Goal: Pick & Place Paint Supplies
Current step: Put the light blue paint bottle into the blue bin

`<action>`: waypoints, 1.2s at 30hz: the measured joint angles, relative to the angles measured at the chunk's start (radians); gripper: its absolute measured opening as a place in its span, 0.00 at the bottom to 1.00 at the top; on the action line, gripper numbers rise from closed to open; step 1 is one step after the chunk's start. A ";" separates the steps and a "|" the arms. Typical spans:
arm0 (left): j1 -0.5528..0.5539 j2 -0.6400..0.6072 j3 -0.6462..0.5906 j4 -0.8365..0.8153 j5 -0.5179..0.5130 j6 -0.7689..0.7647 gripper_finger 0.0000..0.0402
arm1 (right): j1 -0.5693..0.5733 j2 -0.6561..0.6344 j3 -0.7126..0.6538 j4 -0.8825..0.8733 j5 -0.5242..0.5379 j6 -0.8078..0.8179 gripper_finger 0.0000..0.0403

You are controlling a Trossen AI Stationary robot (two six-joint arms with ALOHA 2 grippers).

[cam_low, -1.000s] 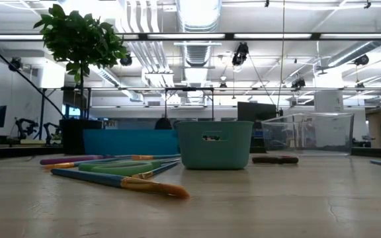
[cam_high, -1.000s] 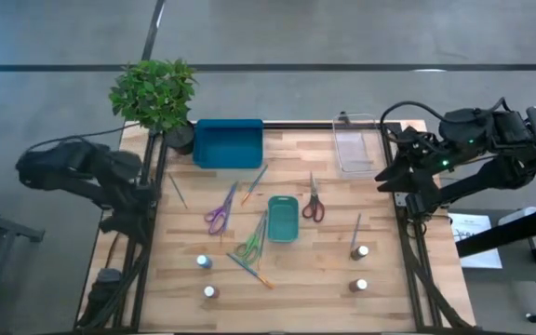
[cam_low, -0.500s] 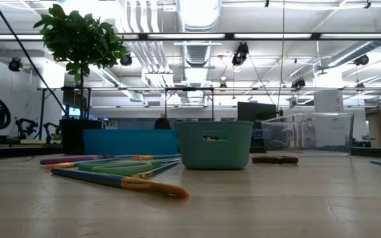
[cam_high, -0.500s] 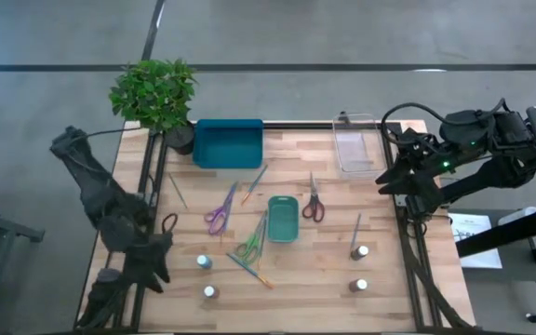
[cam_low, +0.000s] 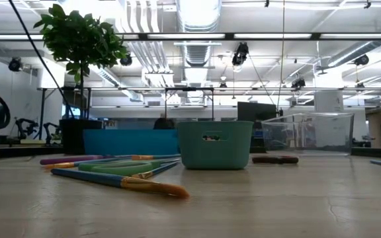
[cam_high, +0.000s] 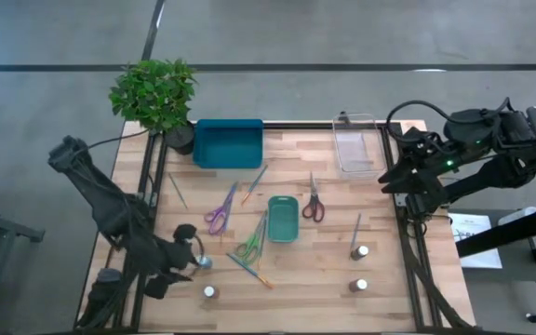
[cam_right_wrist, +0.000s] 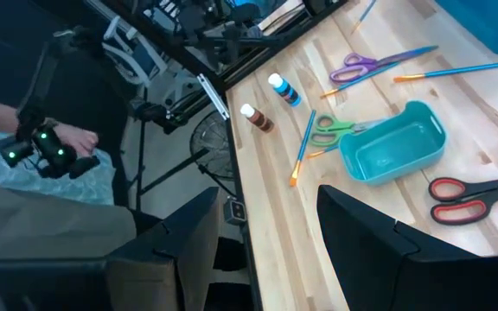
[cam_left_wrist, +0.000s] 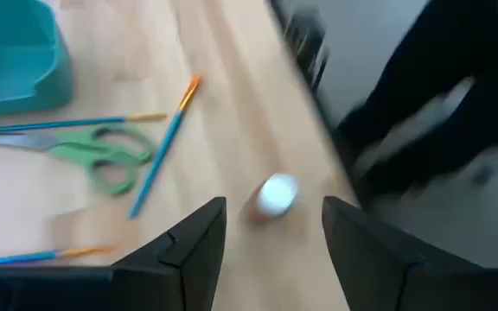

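Note:
Two white-capped pots [cam_high: 203, 262] [cam_high: 210, 291] stand upright at the near left, and two more [cam_high: 362, 251] [cam_high: 361, 285] at the near right. Purple scissors [cam_high: 220, 209], green scissors [cam_high: 247, 245], red scissors [cam_high: 313, 203] and several thin brushes [cam_high: 249, 270] lie flat around a small teal tray [cam_high: 283, 233]. My left gripper [cam_high: 186, 261] hangs open just left of the nearer-left pot [cam_left_wrist: 277, 194], which shows ahead of its fingers, untouched. My right gripper [cam_high: 389, 177] hovers open over the table's right edge, holding nothing.
A blue tray [cam_high: 228, 160] and a potted plant [cam_high: 156, 93] stand at the far left, and a clear tray [cam_high: 355, 166] at the far right. A person's hand [cam_right_wrist: 50, 147] holds a device beyond the table's near side.
My left arm has swung from beside the table's left edge toward the near edge and down, rolling its wrist, and its open gripper now stands next to the near-left pot. Nothing on the table has moved.

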 joint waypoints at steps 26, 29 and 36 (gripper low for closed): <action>0.079 0.255 0.042 -0.254 0.055 0.032 0.50 | 0.000 -0.033 0.000 0.002 -0.024 -0.055 0.48; 0.078 0.255 0.035 -0.242 0.065 0.015 0.50 | 0.000 -0.034 0.000 0.002 -0.026 -0.060 0.48; 0.084 0.254 0.025 -0.221 0.061 0.009 0.50 | 0.000 -0.034 0.000 0.002 -0.026 -0.064 0.48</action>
